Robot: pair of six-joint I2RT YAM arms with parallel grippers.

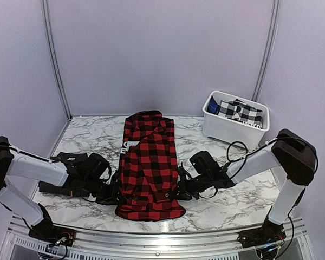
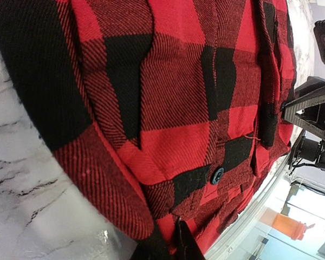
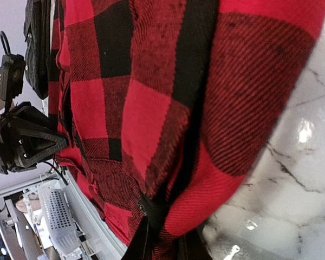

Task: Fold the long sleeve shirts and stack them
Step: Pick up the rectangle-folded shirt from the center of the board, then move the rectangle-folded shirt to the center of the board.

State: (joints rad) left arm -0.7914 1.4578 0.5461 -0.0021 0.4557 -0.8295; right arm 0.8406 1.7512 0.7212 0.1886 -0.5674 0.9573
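One of the long sleeve shirts, a red-and-black check flannel (image 1: 149, 162), lies folded into a long narrow strip down the middle of the marble table (image 1: 92, 138), collar at the far end. My left gripper (image 1: 112, 193) is at its near left edge and my right gripper (image 1: 180, 190) at its near right edge. In the left wrist view the flannel (image 2: 173, 97) fills the frame, and the left gripper (image 2: 170, 245) is shut on its edge. In the right wrist view the right gripper (image 3: 165, 244) pinches a fold of the flannel (image 3: 151, 81) just above the marble.
A white plastic bin (image 1: 222, 130) at the back right holds a black-and-white checked cloth (image 1: 241, 111). Grey walls close in the back and sides. A metal rail (image 1: 162, 233) runs along the near edge of the table, close to the shirt's hem.
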